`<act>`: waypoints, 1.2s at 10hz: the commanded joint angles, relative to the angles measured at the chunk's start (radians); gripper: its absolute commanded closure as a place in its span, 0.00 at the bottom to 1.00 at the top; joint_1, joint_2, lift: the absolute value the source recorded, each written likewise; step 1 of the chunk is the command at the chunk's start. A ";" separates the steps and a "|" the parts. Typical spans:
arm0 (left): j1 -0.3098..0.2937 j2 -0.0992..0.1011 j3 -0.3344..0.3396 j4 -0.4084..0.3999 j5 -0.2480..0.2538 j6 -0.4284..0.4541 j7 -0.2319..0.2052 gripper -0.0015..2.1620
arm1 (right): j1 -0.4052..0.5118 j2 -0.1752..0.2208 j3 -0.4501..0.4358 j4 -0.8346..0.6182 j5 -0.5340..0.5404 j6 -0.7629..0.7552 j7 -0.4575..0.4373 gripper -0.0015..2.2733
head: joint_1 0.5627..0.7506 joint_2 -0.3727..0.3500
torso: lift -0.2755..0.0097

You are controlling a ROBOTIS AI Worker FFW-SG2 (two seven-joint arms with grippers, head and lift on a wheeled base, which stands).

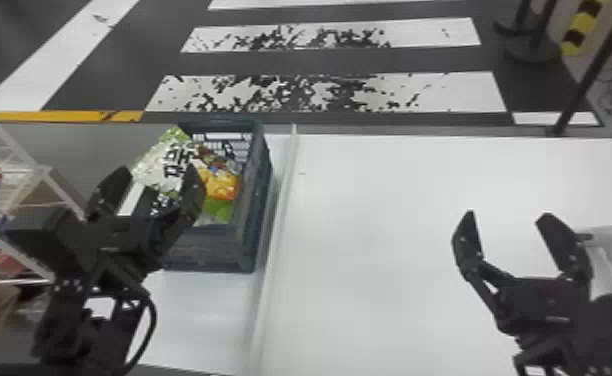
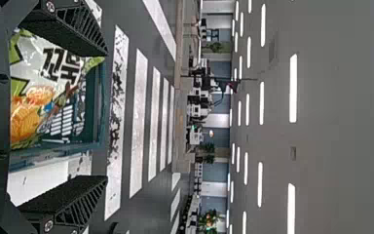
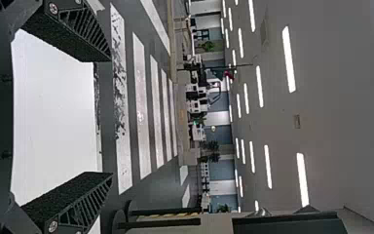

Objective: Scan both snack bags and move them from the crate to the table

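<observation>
Left gripper (image 1: 157, 170): jaws wide open, empty, one finger either side of the printed snack bag (image 1: 162, 160), which leans tilted in the crate (image 1: 210, 250). Second bag: cannot tell. Step judged as first pick: centre on the bag, ease forward, close gently on slack film, lift clear of the rim. Left forearm low, gripper roughly level, pointing forward. Right gripper (image 1: 509, 215): jaws wide, nothing held, over the tabletop (image 1: 380, 300).
</observation>
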State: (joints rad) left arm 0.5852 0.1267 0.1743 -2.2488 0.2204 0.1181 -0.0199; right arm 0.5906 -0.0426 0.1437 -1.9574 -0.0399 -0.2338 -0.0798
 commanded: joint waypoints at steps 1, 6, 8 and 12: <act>-0.019 -0.005 0.085 0.043 0.082 0.007 -0.012 0.05 | 0.000 0.000 0.002 0.002 0.002 0.000 0.000 0.04 | 0.70 0.75 | 0.66; -0.123 -0.009 0.194 0.109 0.151 0.314 -0.026 0.06 | -0.006 0.000 0.020 0.008 0.006 0.015 0.002 0.04 | 0.70 0.93 | 0.66; -0.166 -0.013 0.169 0.107 0.204 0.430 0.017 0.07 | -0.014 -0.005 0.043 0.008 0.015 0.031 0.000 0.04 | 0.70 0.95 | 0.66; -0.271 -0.028 0.146 0.113 0.298 0.590 0.080 0.07 | -0.009 -0.007 0.057 -0.003 0.029 0.040 0.000 0.04 | 0.70 0.89 | 0.66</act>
State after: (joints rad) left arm 0.3344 0.0997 0.3221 -2.1460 0.5052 0.6825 0.0589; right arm 0.5809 -0.0490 0.1981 -1.9582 -0.0146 -0.1963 -0.0796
